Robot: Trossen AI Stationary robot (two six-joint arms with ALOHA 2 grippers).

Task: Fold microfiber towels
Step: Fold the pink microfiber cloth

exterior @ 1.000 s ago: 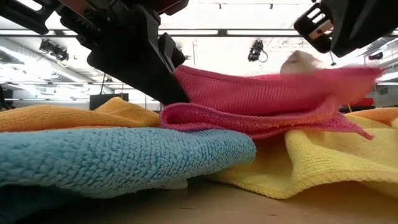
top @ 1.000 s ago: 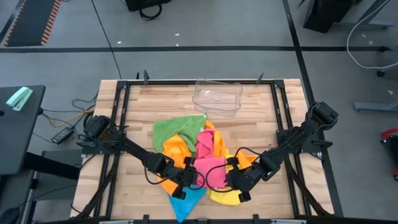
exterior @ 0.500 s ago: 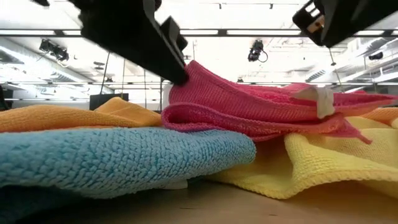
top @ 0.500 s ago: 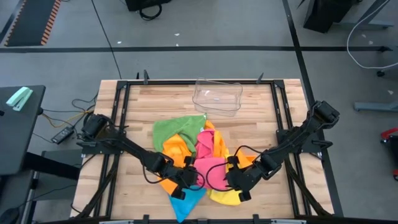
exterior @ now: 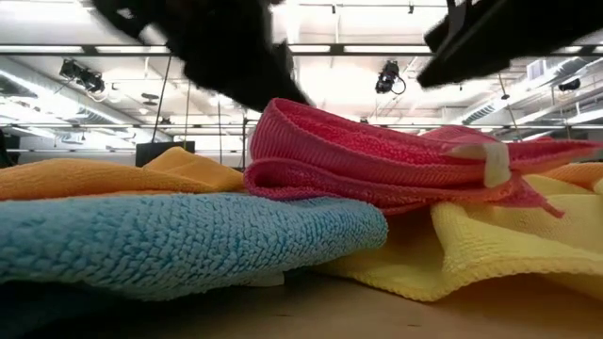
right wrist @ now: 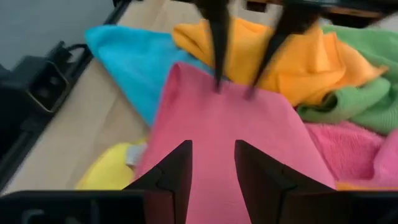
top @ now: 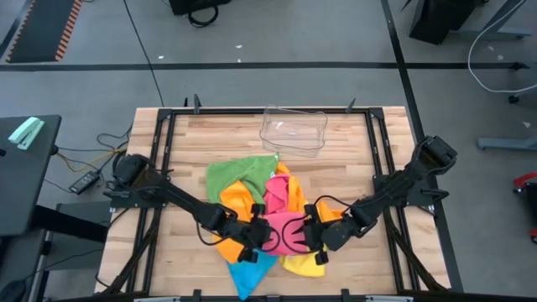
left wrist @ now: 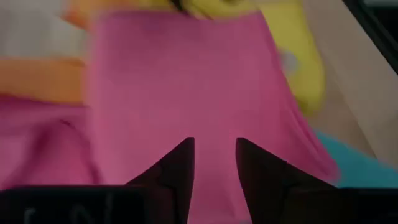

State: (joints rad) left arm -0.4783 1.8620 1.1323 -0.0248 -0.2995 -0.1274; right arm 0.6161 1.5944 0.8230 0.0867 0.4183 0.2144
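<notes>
The microfiber towels lie in a heap at the table's middle: green (top: 237, 174), orange (top: 235, 200), yellow (top: 304, 265) and blue (top: 252, 270). A pink towel (top: 281, 225) rests on top of them, folded over on itself (exterior: 377, 160), with a white tag (exterior: 490, 160) hanging at its right side. My left gripper (top: 254, 243) (left wrist: 214, 162) stands open just above the pink towel's left fold. My right gripper (top: 310, 239) (right wrist: 212, 165) stands open above its right side. Nothing sits between either pair of fingers.
A clear plastic tray (top: 294, 130) stands at the table's far edge, behind the heap. Bare wood (top: 352, 159) shows to the left and right of the towels. The table's black frame rails (top: 164, 159) run along both sides.
Both grippers have let go of the pink towel, which a second ago was held only by the left one. Its lifted upper layer has dropped and now lies folded on the lower one. My left gripper has risen a little; my right gripper has shifted toward the heap's middle.
</notes>
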